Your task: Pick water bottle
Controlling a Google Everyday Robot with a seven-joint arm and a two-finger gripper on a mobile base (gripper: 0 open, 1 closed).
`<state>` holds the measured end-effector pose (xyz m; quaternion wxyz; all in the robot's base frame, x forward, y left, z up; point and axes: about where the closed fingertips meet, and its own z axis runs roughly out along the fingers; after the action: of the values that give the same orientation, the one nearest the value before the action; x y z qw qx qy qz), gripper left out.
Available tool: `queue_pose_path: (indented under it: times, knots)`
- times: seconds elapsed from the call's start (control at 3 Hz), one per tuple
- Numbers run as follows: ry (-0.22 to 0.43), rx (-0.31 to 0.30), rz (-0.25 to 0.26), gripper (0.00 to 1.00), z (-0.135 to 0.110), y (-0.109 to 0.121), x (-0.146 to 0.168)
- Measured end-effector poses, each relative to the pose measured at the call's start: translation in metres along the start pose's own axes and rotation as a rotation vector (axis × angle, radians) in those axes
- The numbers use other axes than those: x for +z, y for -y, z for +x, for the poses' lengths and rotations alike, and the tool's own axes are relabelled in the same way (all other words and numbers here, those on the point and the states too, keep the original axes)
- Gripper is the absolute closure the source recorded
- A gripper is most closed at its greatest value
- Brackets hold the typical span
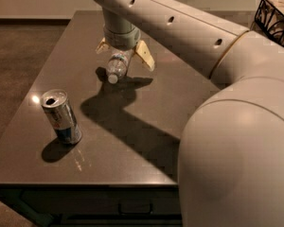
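Observation:
The water bottle (117, 65) is small and clear with a white cap. It lies on the dark table (146, 122), its cap pointing toward the near left. My gripper (124, 52) comes down from above right over the bottle's far end. It is open, with one cream finger (145, 56) on the right of the bottle and the other (102, 45) on the left. The bottle's far end is hidden under the wrist.
A silver-and-blue drink can (61, 116) stands upright near the table's front left edge. My arm (236, 126) fills the right side of the view. A black wire basket (274, 15) sits at the far right. The table's front edge runs along the bottom.

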<state>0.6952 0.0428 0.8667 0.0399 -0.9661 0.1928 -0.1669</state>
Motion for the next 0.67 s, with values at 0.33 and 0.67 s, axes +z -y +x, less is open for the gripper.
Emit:
queue_pose_path:
  times: [0.33, 0.67]
  knots:
    - [0.015, -0.043, -0.006, 0.0, -0.0047, 0.0068, 0.0049]
    - [0.034, -0.078, 0.002, 0.16, -0.011, 0.0142, 0.0053]
